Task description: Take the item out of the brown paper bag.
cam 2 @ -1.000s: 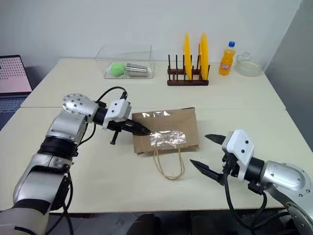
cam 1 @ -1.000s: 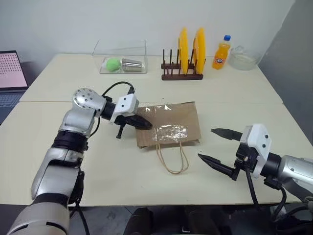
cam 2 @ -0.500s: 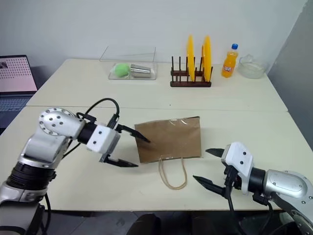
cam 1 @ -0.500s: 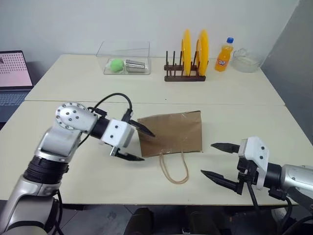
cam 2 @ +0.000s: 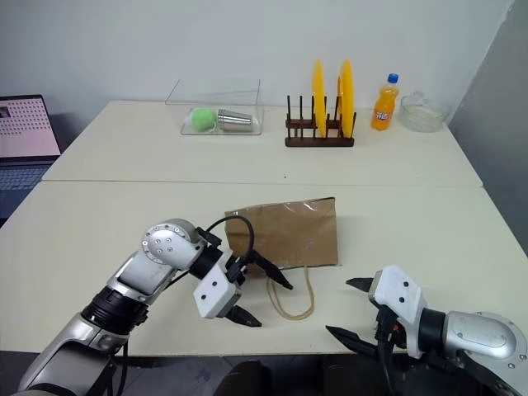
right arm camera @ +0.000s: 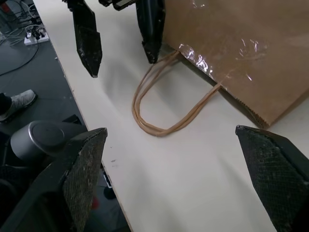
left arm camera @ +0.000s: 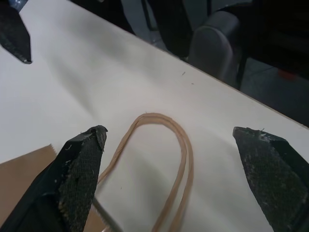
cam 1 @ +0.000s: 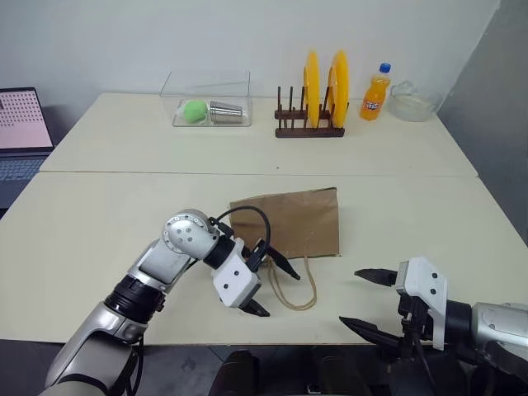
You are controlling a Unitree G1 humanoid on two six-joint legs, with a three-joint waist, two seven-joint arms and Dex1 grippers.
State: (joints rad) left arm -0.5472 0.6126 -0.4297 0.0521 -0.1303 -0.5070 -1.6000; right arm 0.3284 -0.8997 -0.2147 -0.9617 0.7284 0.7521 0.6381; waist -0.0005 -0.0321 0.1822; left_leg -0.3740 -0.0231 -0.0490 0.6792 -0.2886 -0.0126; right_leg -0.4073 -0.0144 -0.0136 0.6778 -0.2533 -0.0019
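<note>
Brown crinkled paper bag (cam 1: 293,221) lies flat mid-table, and whatever is inside is hidden by the paper; no item can be made out. Its two tan cord handles (cam 1: 294,289) loop toward the table's near edge. Left gripper (cam 1: 266,287) spread wide, empty, straddling those handles. Right gripper (cam 1: 369,300) equally wide, empty, off to the bag's right. Behind: two yellow plates (cam 1: 322,79) in a dark rack (cam 1: 307,127), one orange soda bottle (cam 1: 374,91), one clear box (cam 1: 208,101).
</note>
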